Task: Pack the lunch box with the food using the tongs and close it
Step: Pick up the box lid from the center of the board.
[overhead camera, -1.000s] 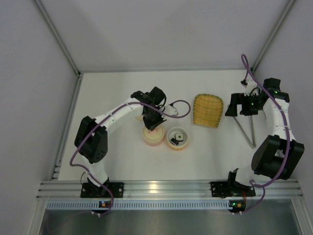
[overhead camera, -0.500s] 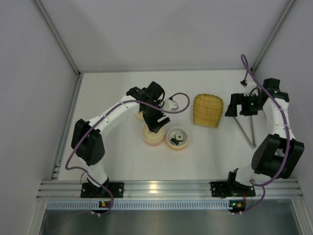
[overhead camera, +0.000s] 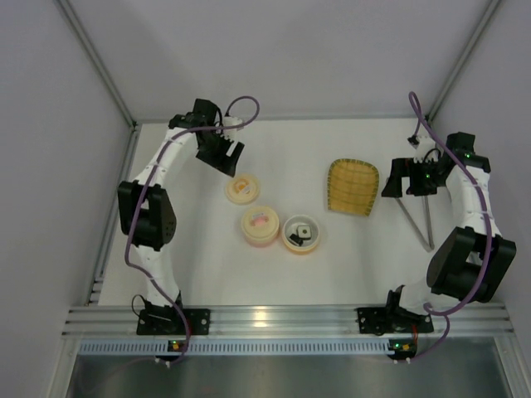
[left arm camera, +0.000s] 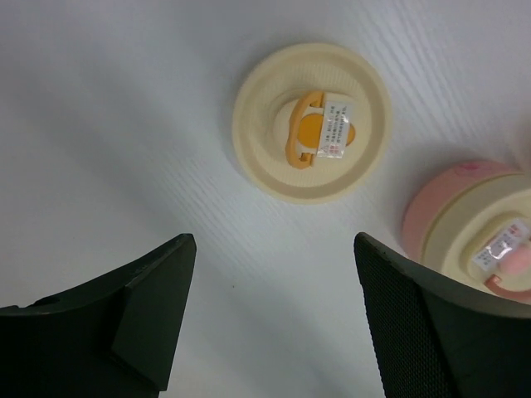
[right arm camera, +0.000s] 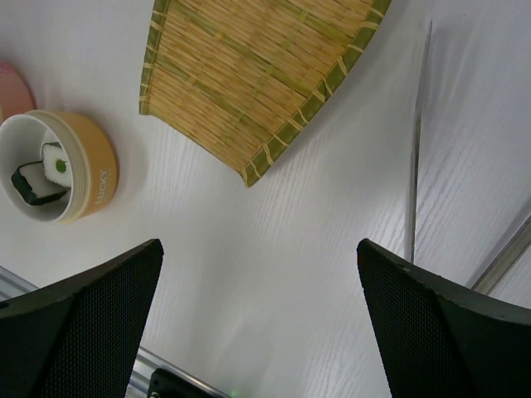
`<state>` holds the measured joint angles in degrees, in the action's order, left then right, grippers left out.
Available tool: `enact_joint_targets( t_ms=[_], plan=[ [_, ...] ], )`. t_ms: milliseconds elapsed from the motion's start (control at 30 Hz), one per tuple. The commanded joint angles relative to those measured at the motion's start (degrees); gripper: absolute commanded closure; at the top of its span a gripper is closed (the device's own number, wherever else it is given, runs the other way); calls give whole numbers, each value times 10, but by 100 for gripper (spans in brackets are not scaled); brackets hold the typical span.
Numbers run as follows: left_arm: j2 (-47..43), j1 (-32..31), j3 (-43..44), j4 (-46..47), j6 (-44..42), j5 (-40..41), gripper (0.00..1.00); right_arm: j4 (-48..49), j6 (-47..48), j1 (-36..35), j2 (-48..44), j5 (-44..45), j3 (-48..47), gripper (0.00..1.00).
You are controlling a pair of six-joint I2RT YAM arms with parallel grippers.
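Observation:
The lunch box shows as two round tubs. The pink tub (overhead camera: 260,225) wears a cream lid with a pink centre (left arm camera: 498,249). The orange tub (overhead camera: 302,235) is uncovered and holds two sushi pieces (right arm camera: 43,172). A loose cream lid with an orange centre (overhead camera: 242,189) lies flat beside them (left arm camera: 311,124). My left gripper (overhead camera: 222,156) hovers open and empty at the far left, back from that lid (left arm camera: 274,240). The silver tongs (overhead camera: 419,217) lie on the table at the right (right arm camera: 417,141). My right gripper (overhead camera: 398,184) stands open above the table, just left of the tongs (right arm camera: 259,245).
A yellow woven tray (overhead camera: 353,187) lies between the tubs and the tongs, bare (right arm camera: 257,75). Purple cables run along both arms. Grey walls enclose the white table on three sides, and an aluminium rail (overhead camera: 282,319) runs along the near edge.
My left gripper opened, left the pink-centred lid on the pink tub, and swung back to the far left. The orange-centred lid came into view. The right arm has not moved.

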<state>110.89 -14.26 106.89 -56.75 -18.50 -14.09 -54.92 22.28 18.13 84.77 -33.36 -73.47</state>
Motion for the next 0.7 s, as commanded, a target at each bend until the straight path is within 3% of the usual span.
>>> enact_joint_targets(
  t_ms=[0, 233, 433, 667],
  plan=[
    [55, 6, 3, -8, 9, -12, 18, 10, 3, -6, -2, -14, 1, 0],
    [116, 8, 8, 30, 33, -2, 25, 7, 6, -7, 1, -9, 0, 1],
    [153, 8, 17, 41, 53, -39, 31, 9, 6, -6, 5, -10, 1, 0],
    [160, 6, 11, 44, 58, -47, 36, 9, 7, -6, 10, -8, 0, 1]
  ],
)
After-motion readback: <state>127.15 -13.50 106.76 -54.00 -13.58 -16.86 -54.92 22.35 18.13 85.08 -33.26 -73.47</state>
